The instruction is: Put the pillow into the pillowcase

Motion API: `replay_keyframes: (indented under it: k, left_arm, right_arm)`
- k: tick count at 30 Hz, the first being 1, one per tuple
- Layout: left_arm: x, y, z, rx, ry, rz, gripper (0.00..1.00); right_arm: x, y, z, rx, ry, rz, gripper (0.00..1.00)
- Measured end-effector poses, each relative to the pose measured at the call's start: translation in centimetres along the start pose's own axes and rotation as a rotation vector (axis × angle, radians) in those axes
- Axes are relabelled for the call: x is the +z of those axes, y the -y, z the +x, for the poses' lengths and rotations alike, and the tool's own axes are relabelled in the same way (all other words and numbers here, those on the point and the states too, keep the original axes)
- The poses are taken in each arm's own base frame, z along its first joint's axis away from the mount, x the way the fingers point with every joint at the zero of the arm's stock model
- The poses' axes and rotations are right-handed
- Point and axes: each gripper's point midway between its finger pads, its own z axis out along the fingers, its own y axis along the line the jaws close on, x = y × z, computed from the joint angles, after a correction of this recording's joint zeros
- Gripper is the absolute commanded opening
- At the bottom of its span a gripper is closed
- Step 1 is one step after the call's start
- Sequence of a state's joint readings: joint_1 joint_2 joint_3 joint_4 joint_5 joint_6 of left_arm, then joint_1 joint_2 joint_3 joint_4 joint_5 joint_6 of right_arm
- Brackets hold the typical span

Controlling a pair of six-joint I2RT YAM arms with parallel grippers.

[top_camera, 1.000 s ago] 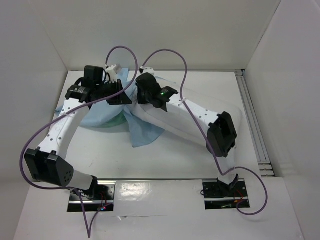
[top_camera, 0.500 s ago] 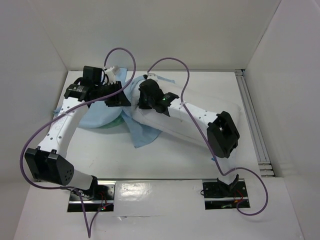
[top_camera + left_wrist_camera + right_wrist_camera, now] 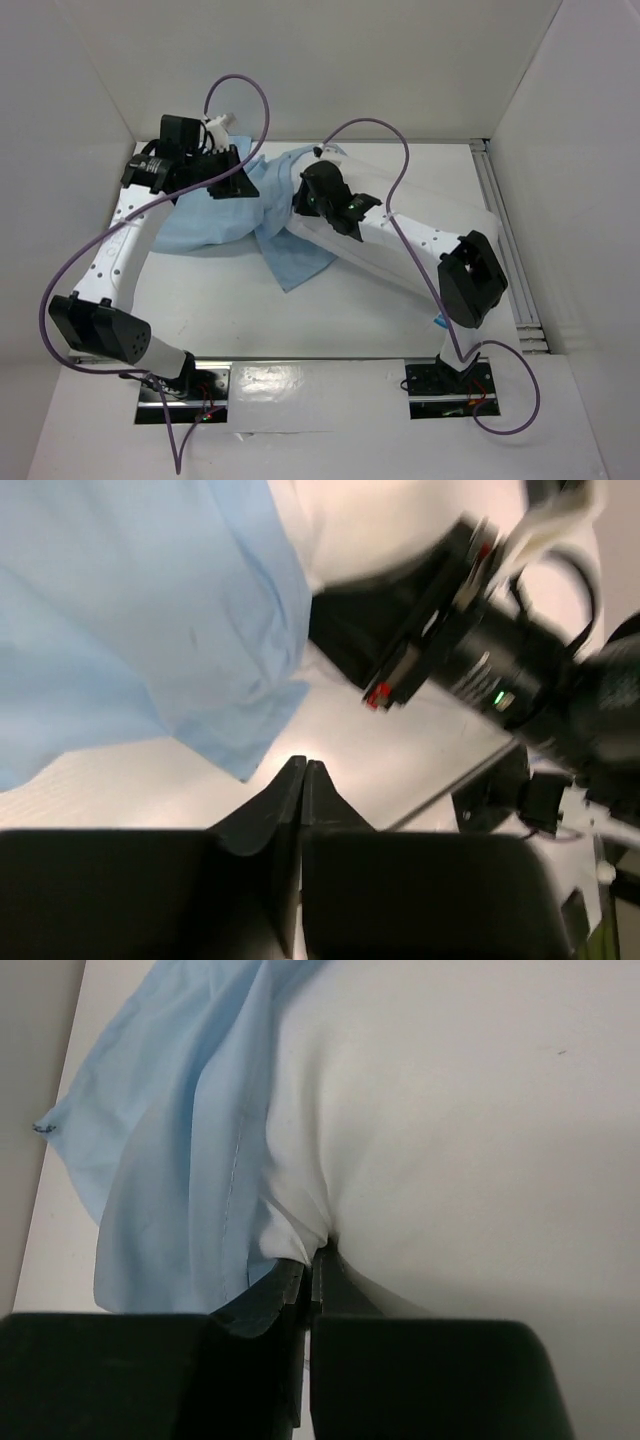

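Note:
The pillow (image 3: 435, 205), white and plump, lies at the right of the table under my right arm. The pale blue pillowcase (image 3: 210, 215) lies wrinkled to its left, one flap reaching toward the front. My right gripper (image 3: 303, 205) is shut on a pinch of the pillow's white cloth at its left end (image 3: 315, 1245), with the pillowcase (image 3: 170, 1130) right beside it. My left gripper (image 3: 243, 190) is above the pillowcase's front edge. Its jaws (image 3: 303, 763) are shut with nothing between them, over white surface just off the pillowcase's edge (image 3: 150, 610). The pillow's label shows at its front right end.
White enclosure walls stand on three sides. A metal rail (image 3: 500, 240) runs along the right edge. Purple cables (image 3: 240, 90) loop above both wrists. My right arm's black wrist (image 3: 480, 670) is close in front of the left gripper.
My right gripper has moved right and a little toward the front, drawing the pillow with it. My left gripper has shifted slightly back and left. More pillowcase now shows between the grippers.

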State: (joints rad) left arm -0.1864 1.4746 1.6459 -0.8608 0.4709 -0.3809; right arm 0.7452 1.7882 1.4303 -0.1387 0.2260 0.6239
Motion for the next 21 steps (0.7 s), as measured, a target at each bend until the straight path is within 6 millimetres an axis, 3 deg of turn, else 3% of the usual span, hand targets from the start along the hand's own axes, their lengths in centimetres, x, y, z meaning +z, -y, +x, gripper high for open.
replay_keyframes:
  k: [1,4,8,12,15,19,20,21]
  left_arm:
    - [0.1,-0.1,-0.6,0.004,0.019,-0.007,0.31]
    - [1.5,-1.0,-2.6,-0.013,0.049,-0.049,0.56]
    - [5.8,-3.0,-5.6,-0.025,0.058,-0.114,0.6]
    - [11.0,-5.0,-5.5,-0.02,-0.002,-0.19,0.64]
    - [13.8,-5.8,-4.7,-0.013,-0.044,-0.234,0.63]
    - [15.2,-6.0,-3.8,-0.01,-0.072,-0.257,0.45]
    - [15.2,-5.9,-4.0,-0.009,-0.069,-0.258,0.27]
    - [15.0,-5.9,-4.3,-0.011,-0.061,-0.259,0.18]
  right_arm:
    - [0.1,0.2,0.4,0.002,-0.001,-0.006,0.0]
    - [0.5,0.4,2.4,0.005,-0.028,-0.03,0.0]
    - [0.5,0.1,3.6,0.004,-0.034,-0.061,0.0]
    - [0.5,0.0,3.8,0.004,-0.029,-0.073,0.0]
    - [0.4,-0.1,3.8,0.005,-0.023,-0.077,0.0]
    - [0.3,-0.2,3.9,0.003,-0.025,-0.079,0.0]
    - [0.3,-0.2,3.9,0.003,-0.026,-0.079,0.0]
    - [0.3,-0.2,4.0,0.002,-0.025,-0.079,0.0]
